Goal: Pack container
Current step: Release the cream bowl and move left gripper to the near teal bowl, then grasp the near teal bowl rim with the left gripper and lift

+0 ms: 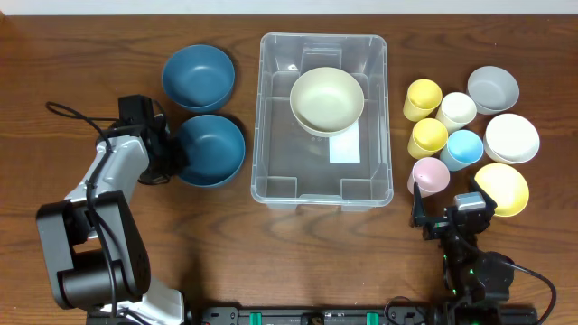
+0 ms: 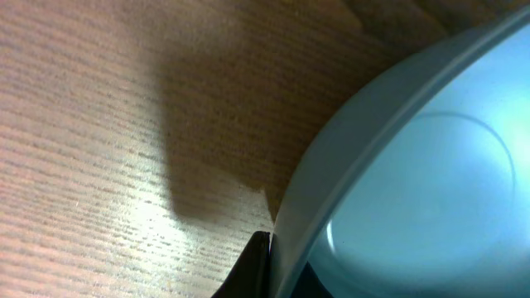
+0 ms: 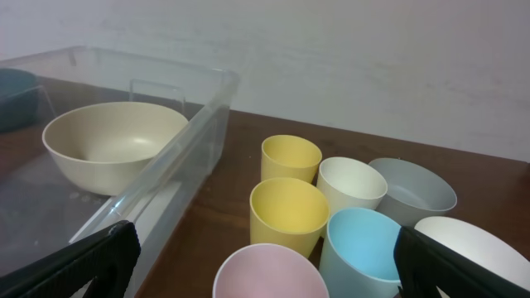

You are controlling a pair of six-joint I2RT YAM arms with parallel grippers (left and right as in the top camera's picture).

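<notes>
The clear container point(image 1: 323, 38) sat mid-table holding only a cream bowl point(image 1: 327, 99), so I judged the packing barely begun (everything else lay outside it). My left gripper point(image 1: 177, 155) was pinched shut on the rim of the nearer blue bowl point(image 1: 215, 149) left of the container. My right gripper point(image 1: 454, 213) stood wide and empty beside the pink cup point(image 1: 430, 173).

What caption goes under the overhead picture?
Left gripper grips the nearer blue bowl by its rim beside the clear container holding a cream bowl.

Overhead straight down on table point(image 1: 81, 36); left wrist tight against blue bowl point(image 2: 414, 165); right wrist low, sharing container point(image 3: 190, 124) with overhead
</notes>
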